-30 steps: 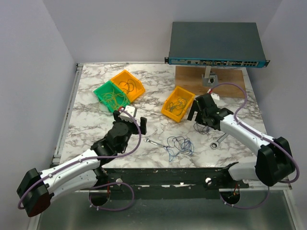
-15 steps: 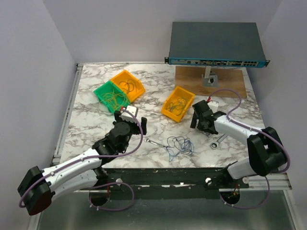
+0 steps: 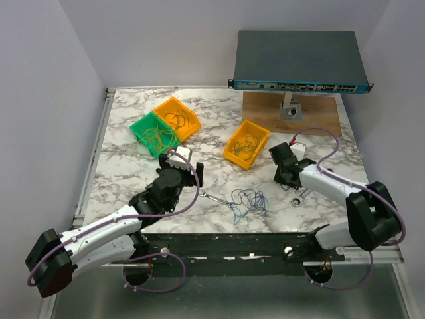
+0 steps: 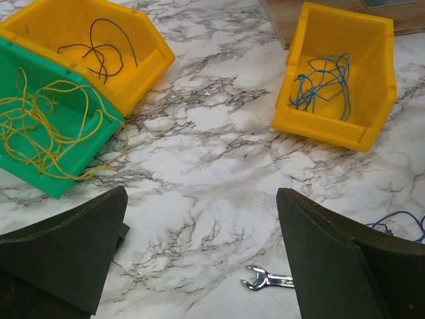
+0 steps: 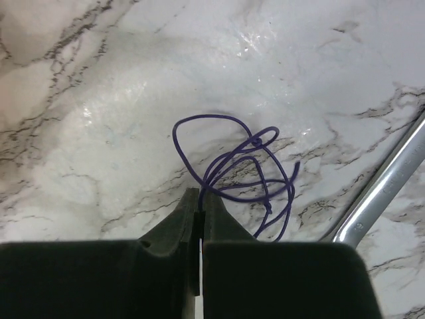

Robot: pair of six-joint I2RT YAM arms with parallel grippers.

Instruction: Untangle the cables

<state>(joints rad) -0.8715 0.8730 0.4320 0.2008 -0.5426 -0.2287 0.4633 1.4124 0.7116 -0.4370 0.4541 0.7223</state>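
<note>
One purple strand (image 5: 232, 169) seemingly pinched in closed right tool (image 5: 200, 199), just lowered from just above counter (image 3: 126, 166); left tool (image 4: 201, 222) agape, empty. Main tangle (image 3: 247, 201) at front edge awaits.

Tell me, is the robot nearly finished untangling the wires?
Partly. Done: yellow wires lie in the green bin, brown wires in a yellow bin, blue wires in the second yellow bin. In hand: the right gripper is shut on a purple wire. Still to do: a tangle lies near the table front edge, and the left gripper is open, holding nothing.
</note>
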